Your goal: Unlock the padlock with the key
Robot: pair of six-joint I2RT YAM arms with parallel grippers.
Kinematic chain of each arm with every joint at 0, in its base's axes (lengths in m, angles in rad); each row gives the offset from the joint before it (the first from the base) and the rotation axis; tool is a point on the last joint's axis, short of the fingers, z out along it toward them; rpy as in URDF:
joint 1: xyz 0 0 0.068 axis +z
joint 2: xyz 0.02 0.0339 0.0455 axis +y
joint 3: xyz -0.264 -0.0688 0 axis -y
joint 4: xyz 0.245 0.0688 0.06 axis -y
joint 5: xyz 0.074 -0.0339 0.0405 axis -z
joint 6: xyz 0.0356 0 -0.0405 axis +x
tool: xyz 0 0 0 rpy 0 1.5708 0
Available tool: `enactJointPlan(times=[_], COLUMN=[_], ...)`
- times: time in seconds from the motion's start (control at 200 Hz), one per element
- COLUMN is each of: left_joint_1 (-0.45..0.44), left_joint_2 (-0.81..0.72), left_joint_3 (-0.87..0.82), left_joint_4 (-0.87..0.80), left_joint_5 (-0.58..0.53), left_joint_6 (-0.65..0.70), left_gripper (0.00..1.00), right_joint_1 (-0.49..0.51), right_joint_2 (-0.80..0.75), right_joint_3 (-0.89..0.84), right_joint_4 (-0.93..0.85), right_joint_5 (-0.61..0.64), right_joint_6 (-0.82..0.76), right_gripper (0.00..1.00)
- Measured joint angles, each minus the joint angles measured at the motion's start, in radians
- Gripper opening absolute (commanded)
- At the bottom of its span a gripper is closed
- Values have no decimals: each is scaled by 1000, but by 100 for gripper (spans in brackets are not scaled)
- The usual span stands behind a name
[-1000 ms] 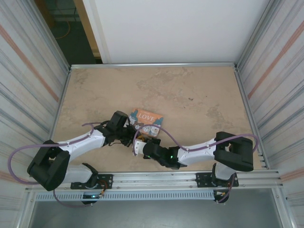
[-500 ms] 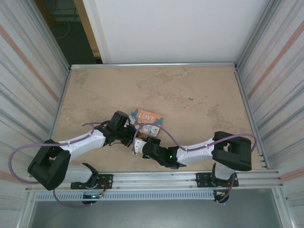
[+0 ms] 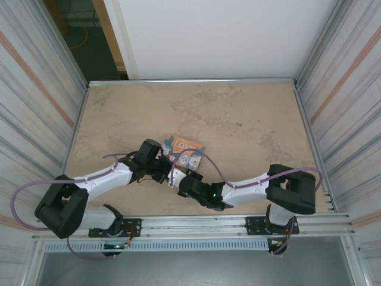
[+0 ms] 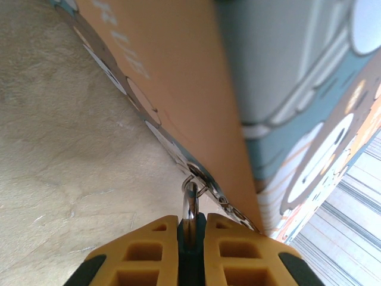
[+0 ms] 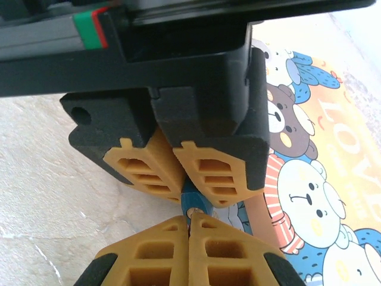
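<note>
My left end effector (image 4: pixel 191 221) clamps the padlock (image 5: pixel 191 201) by its blue body, which points at my pinched-shut right end effector (image 5: pixel 189 223), just beside.

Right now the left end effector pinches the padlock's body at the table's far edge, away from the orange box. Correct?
Wrong place: the left end effector pinches the padlock by its body right beside the orange box, as the left wrist view shows.

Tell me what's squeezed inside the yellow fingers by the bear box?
The left gripper squeezes the padlock: its silvery loop pokes out at the orange box, its blue body peeks below. The right gripper's shut fingers hide whatever they hold.
</note>
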Motion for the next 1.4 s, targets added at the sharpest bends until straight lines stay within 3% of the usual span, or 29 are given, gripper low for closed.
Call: enactJointPlan(times=[0.451,0.967,1.283,1.398], left_joint_1=[-22,-121,-135,-138], left_joint_2=[0,-31,-30,-30], left_joint_3=[-4,-42,-45,-45], left_joint_4=[18,49,56,56], left_joint_5=[-38,-151,-169,-176], left_joint_6=[-39,-111,-113,-112], left_gripper=[0,0,0,11], right_joint_1=[-9,-10,-12,-12], right_joint_2=[0,-33,-33,-33], right_joint_3=[-10,-108,-128,-128], right_joint_4=[22,127,158,157], right_joint_5=[-6,-68,-80,-80], right_joint_6=[309,682,811,829], right_gripper=[0,0,0,0])
